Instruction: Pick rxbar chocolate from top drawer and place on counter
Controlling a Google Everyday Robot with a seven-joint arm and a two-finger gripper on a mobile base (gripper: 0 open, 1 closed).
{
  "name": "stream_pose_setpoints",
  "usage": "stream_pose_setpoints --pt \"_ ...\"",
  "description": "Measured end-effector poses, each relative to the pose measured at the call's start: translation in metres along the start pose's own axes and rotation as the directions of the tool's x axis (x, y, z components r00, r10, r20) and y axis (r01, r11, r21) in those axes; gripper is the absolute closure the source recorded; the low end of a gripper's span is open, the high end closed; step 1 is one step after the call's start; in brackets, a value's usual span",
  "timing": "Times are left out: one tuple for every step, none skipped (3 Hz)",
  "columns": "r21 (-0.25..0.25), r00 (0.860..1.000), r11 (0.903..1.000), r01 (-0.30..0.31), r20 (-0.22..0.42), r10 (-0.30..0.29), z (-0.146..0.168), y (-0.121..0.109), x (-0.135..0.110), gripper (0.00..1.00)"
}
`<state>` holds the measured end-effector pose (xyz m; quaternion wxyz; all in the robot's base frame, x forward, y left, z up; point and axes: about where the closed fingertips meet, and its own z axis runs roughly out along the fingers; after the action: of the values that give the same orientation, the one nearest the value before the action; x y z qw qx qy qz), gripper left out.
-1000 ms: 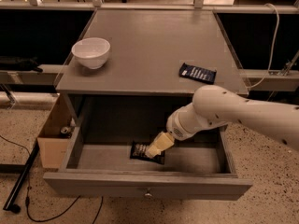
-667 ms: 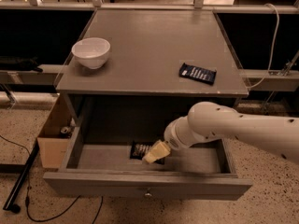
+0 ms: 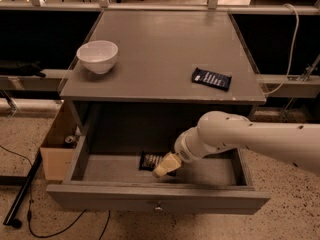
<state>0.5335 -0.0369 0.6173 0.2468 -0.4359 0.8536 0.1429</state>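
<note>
My pincer point(image 3: 165, 166): sunk lower into grey wooden top drawer point(image 3: 150, 196); flat dark-wrapped rxbar chocolate point(image 3: 150, 160) just leftward, beneath; closure I cannot tell; grasp likely next.

Bowl point(image 3: 97, 55) near the counter's point(image 3: 160, 39) left edge; bar point(image 3: 211, 78) by its front right corner; drawer point(image 3: 160, 199) juts out below the front edge; rxbar point(image 3: 149, 160) inside, mid-front; gripper point(image 3: 166, 166) over the rxbar's right end.

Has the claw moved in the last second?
Yes. The claw has dropped slightly toward the front panel of the drawer and now sits at the right end of the dark bar inside.
</note>
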Motion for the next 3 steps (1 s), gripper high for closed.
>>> stream_pose_setpoints --pt "0.001 1.0 1.0 -0.001 0.002 0.001 0.001 0.001 0.002 0.0" --pt "0.001 1.0 1.0 -0.004 0.006 0.004 0.027 0.036 0.034 0.0" --pt "0.003 1.0 1.0 0.0 0.006 -0.001 0.026 0.036 0.032 0.0"
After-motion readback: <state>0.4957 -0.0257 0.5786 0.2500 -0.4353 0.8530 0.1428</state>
